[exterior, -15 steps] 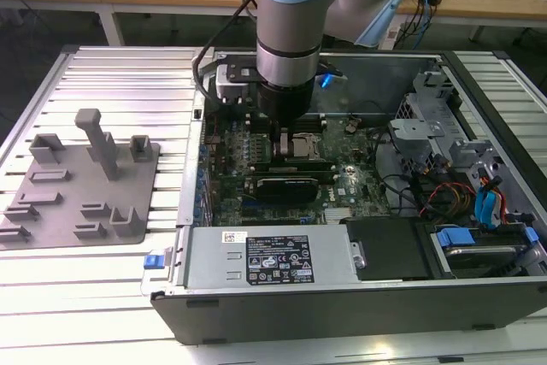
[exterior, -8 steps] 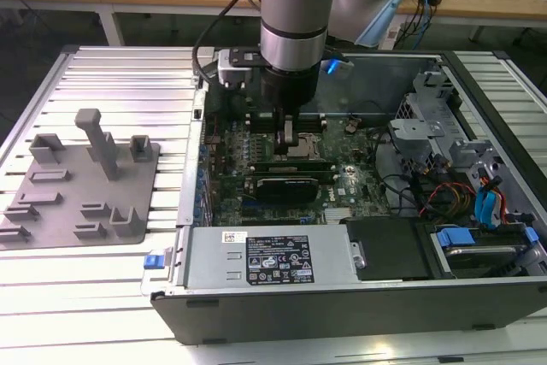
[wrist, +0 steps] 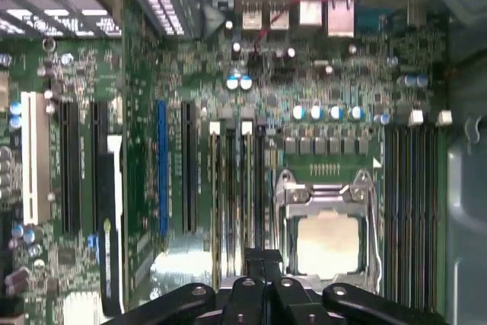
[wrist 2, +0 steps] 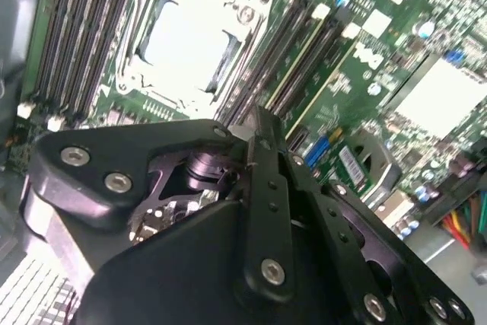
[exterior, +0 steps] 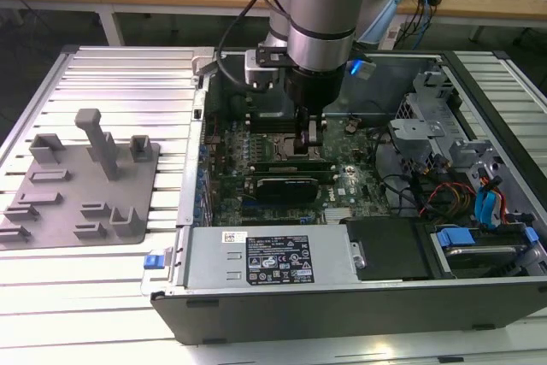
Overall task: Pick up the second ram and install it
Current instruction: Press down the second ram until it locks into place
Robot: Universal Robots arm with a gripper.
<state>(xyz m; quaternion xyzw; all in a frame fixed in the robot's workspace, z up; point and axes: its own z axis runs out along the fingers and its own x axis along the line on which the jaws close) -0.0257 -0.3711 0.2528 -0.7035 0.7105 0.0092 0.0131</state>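
My gripper [exterior: 309, 141] is low inside the open computer case [exterior: 256, 288], over the memory slots beside the CPU socket [wrist: 323, 226]. Two green sticks stand on edge in neighbouring slots in both wrist views. The second ram [wrist: 251, 188] is the one that runs under my fingertips [wrist: 262, 260], and its pale top edge [wrist 2: 300, 62] leads straight into them. The fingers [wrist 2: 262, 138] are drawn together with nothing between them. The gripper body hides the part of the stick beneath it. The other stick [wrist: 221, 188] sits one slot over.
A thick black card [exterior: 286, 184] lies in a slot close to the gripper, on the side away from the socket. Drive bays and cables [exterior: 461, 185] fill the case at the exterior view's right. A grey fixture plate with blocks [exterior: 81, 185] lies outside the case at the exterior view's left.
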